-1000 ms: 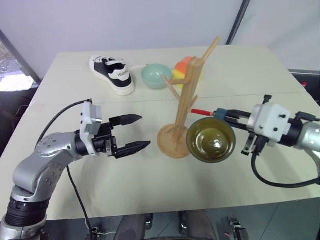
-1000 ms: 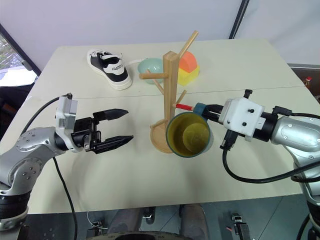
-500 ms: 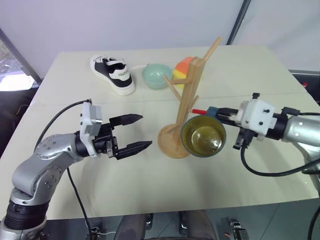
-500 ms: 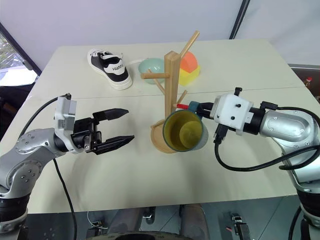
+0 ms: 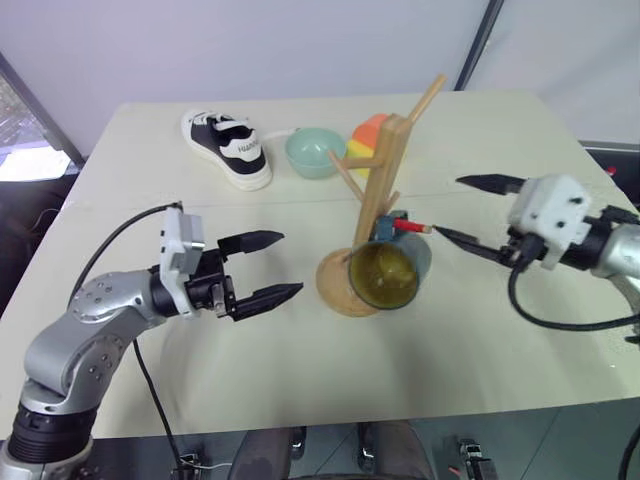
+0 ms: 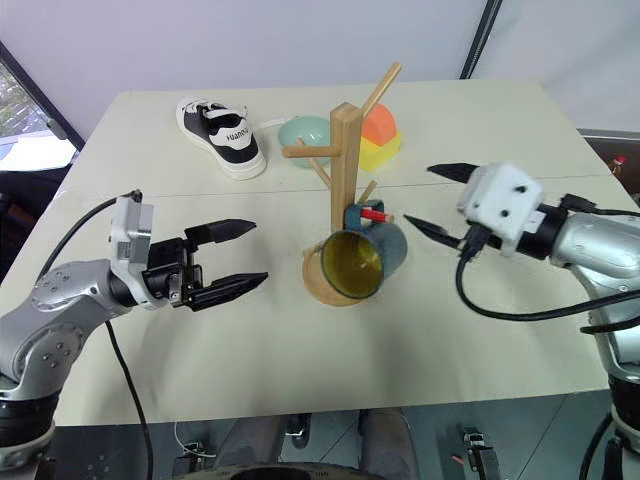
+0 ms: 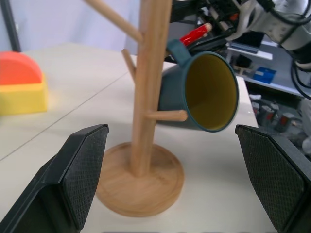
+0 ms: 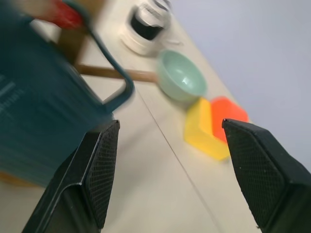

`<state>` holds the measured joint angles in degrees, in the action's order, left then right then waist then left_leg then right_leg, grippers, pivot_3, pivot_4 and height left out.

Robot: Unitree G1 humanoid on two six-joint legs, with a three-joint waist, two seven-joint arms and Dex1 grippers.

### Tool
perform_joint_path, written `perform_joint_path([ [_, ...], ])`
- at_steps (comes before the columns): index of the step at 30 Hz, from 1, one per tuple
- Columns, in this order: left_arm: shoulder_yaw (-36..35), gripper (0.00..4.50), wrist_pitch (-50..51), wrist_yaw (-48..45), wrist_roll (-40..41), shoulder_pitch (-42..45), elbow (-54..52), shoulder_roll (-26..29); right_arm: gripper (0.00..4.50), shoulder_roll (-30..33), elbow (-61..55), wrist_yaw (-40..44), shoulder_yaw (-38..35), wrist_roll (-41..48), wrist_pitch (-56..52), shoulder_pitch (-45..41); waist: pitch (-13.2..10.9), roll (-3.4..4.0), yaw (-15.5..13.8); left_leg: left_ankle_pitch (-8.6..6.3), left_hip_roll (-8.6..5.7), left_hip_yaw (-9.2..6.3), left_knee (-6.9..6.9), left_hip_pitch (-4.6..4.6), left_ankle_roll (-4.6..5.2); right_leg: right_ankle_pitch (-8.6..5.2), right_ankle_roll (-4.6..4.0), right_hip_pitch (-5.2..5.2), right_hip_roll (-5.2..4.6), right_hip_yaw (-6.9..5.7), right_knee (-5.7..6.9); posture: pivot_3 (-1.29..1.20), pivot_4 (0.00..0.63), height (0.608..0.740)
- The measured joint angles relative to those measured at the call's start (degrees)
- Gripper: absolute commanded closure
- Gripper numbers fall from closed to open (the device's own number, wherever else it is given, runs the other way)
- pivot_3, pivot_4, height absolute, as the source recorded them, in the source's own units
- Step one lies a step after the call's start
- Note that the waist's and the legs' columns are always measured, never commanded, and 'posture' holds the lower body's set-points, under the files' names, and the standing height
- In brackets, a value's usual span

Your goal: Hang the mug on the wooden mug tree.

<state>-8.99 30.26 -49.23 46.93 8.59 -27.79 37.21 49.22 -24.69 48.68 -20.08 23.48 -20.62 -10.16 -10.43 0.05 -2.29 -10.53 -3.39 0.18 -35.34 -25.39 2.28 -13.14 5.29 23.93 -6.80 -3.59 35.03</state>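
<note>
The mug (image 6: 363,258) hangs by its loop handle on the red-tipped peg (image 6: 372,213) of the wooden mug tree (image 6: 343,180), tilted with its yellow inside facing the robot; nothing can be made out inside it; its body covers part of the tree's round base (image 6: 318,285) at about 3 o'clock of the post. The right gripper (image 6: 437,200) sits just off the mug at its 3 o'clock, apart from it, fingers spread wide and empty. The left gripper (image 5: 268,266) hovers over the counter (image 5: 300,370) at 9 o'clock of the tree, well apart, fingers wide with nothing between them. At the far side, around 11 o'clock of the tree, a mint-green bowl (image 5: 313,152) stands with its contents not visible; a black-and-white shoe (image 5: 228,148) lies beside it at its 9 o'clock; a yellow and orange block (image 6: 378,137) is partly hidden behind the tree's upper pegs. In the right wrist view the mug is blurred, its pale lettering unreadable.
</note>
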Motion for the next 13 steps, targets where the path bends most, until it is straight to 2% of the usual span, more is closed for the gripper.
perform_joint_path([
  [4,-1.62,0.0,-2.82,7.11,-5.42,-2.53,6.4,-4.64,1.04,-10.23,7.9,-3.92,-2.35,1.85,0.65,6.03,0.0,0.01,0.09,0.0,0.0,0.0,0.0,0.01,0.0,0.01,0.01,0.02,0.0,0.01,0.04,0.0,0.15,0.736],
  [8,-2.72,0.0,-5.51,12.97,-10.7,-5.48,10.91,-8.11,1.04,-16.95,15.15,-7.2,-2.23,1.5,3.93,7.78,-0.01,0.06,0.25,0.01,0.0,0.06,-0.02,0.01,0.0,0.04,-0.01,0.09,0.01,0.03,0.12,0.0,0.15,0.736],
  [13,-3.54,0.0,-9.54,17.78,-15.76,-9.36,13.98,-11.67,1.04,-21.35,22.87,-8.39,-0.15,0.23,8.2,7.62,0.0,0.07,0.1,0.01,0.0,0.06,-0.02,0.02,0.0,0.04,-0.01,0.11,0.01,0.03,0.17,0.0,0.15,0.736],
])
